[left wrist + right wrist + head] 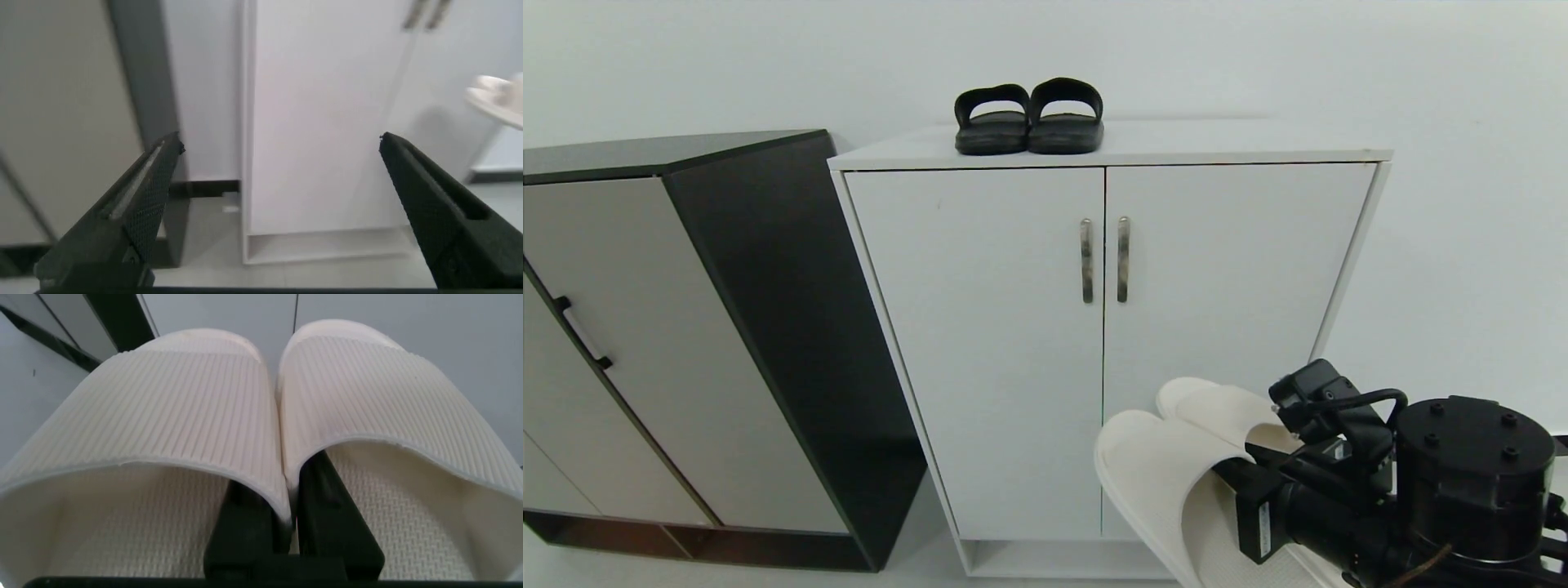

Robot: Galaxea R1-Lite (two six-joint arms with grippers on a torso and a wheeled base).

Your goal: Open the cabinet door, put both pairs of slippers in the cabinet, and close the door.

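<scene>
Looking at the right gripper [291, 531] first, its fingers [249, 535] are seen clamped on the white slippers [188, 400]. The inner side walls of the two are pinched together between them, so the pair is held side by side with the toes pointing away from the fingers. The slippers are up off the floor, not resting on anything.

Just past the toes, so straight ahead of the right fingers, the white cabinet [980, 343] is found. Both doors are shut, and the two metal handles [1086, 260] sit side by side at the centre seam, higher than the fingers and off toward the left arm's side. On the cabinet's top, well above the right fingers, the black slippers [1029, 118] are parked as a neat pair, touching each other, toes facing the room.

The left gripper [279, 140] is spread wide open with nothing between its fingers [139, 204]. Ahead of those fingers the lower corner of the white cabinet and the floor gap next to it can be seen. A dark cabinet [768, 327] with pale fronts is seen just beside the white one, on the outer side of the left fingers.
</scene>
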